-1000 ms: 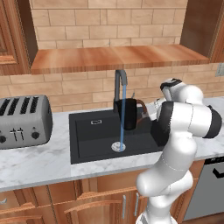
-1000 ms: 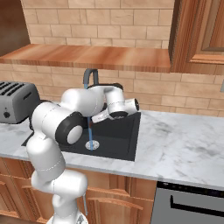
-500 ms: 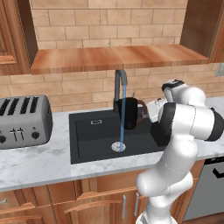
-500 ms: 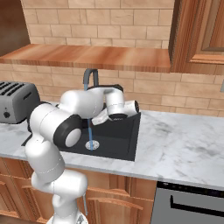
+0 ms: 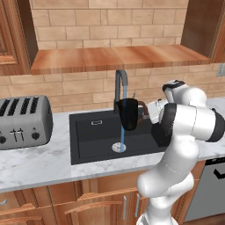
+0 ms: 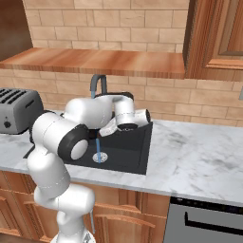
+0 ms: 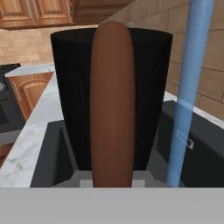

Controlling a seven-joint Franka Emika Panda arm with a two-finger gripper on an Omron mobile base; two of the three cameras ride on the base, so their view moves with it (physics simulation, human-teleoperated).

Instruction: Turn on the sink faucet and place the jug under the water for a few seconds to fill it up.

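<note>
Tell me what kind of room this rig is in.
A simulated home kitchen, most likely: a black sink with a running faucet set in a white marble counter, a silver toaster beside it, wooden cabinets below.

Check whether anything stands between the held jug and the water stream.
Nothing visible does. The jug, held by its handle in the shut gripper, hangs over the sink right beside the water, with only open air between them in the hand view.

Even, diffuse rendered light, bright throughout; no glare or blur. A soft shadow lies under the wooden shelf [image 5: 118, 59] at upper centre. Edges sharp, undistorted.
</note>
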